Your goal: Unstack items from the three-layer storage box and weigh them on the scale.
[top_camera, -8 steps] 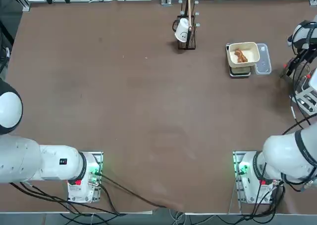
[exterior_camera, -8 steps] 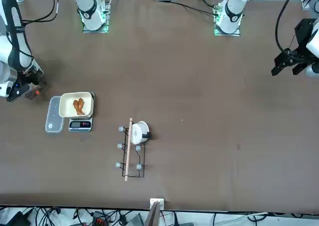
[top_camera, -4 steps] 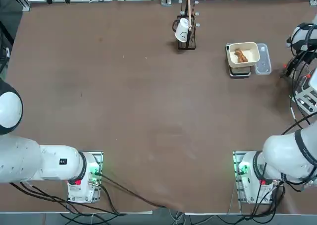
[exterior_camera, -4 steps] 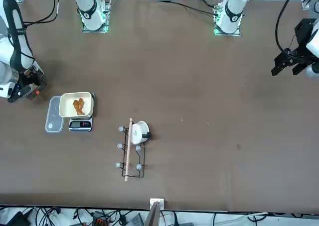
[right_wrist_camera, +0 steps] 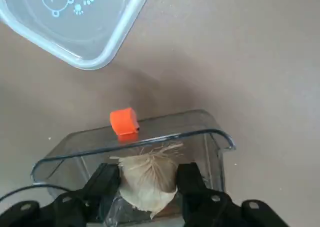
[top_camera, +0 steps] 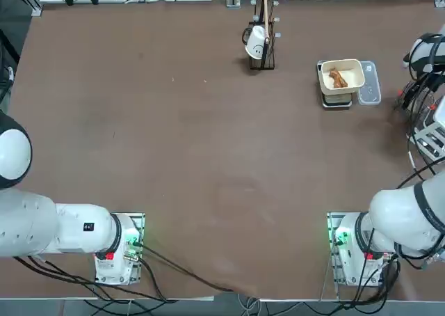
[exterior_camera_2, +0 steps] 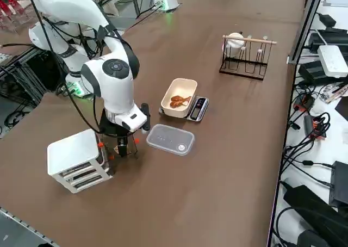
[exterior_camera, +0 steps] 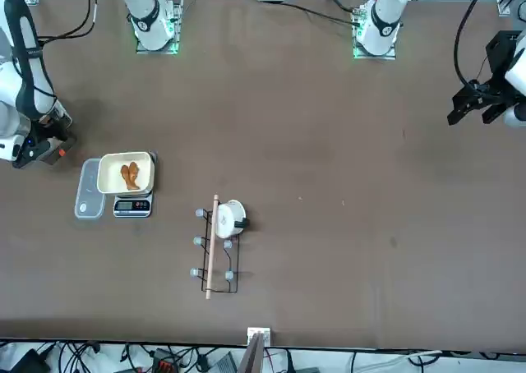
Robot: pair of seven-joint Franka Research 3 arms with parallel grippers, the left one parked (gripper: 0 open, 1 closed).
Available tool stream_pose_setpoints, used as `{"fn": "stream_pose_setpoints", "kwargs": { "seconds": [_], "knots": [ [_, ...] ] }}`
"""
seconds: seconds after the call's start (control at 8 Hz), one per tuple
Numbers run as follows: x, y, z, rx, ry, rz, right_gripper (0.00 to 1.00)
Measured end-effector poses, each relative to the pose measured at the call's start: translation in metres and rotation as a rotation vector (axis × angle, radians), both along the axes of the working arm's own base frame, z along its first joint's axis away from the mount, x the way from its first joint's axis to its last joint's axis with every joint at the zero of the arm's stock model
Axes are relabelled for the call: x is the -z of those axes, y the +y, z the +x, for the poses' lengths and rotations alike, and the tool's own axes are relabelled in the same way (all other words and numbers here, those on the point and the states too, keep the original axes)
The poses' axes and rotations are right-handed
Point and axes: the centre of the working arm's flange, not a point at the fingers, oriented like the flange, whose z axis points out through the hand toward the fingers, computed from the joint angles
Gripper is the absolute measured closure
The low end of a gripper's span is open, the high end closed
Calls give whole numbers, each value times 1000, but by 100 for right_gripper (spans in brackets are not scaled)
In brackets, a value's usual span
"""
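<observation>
My right gripper [right_wrist_camera: 148, 176] reaches down into a clear drawer [right_wrist_camera: 205, 122] with an orange handle [right_wrist_camera: 124, 121]. It is shut on a whitish item [right_wrist_camera: 148, 183] that sits between both fingers. In the right side view the gripper [exterior_camera_2: 120, 148] hangs low beside the white three-layer storage box [exterior_camera_2: 75, 159]. The scale [exterior_camera_2: 198, 109] stands further along the table and carries a cream tray [exterior_camera_2: 185, 86] with orange-brown items [exterior_camera_2: 178, 100] in it. The top view shows the tray [top_camera: 350, 68] and its items [top_camera: 338, 79] at the far right.
A clear plastic lid [exterior_camera_2: 170, 139] lies flat between the storage box and the scale, close to the gripper. A black rack [exterior_camera_2: 243, 59] holding a white cup [exterior_camera_2: 235, 40] stands beyond the scale. Cables and equipment crowd the table's right edge.
The right arm's wrist has shifted slightly at the table's edge. The scale, tray and rack have not moved.
</observation>
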Motion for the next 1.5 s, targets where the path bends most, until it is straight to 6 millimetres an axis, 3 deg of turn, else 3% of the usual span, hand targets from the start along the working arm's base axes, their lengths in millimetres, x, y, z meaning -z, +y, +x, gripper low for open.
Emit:
{"fn": "stream_pose_setpoints", "kwargs": {
  "seconds": [0.12, 0.25, 0.5, 0.88, 1.12, 1.5],
  "knots": [
    [0, 0, 0, 0, 0, 0, 31],
    [-1, 0, 1, 1, -3, -1, 41],
    [-11, 1, 5, 3, -21, -9, 46],
    [-38, 12, 14, 41, -58, 25, 47],
    [-70, 33, 27, 37, -45, 55, 47],
    [-122, 90, 60, 56, -51, 109, 46]
  ]
}}
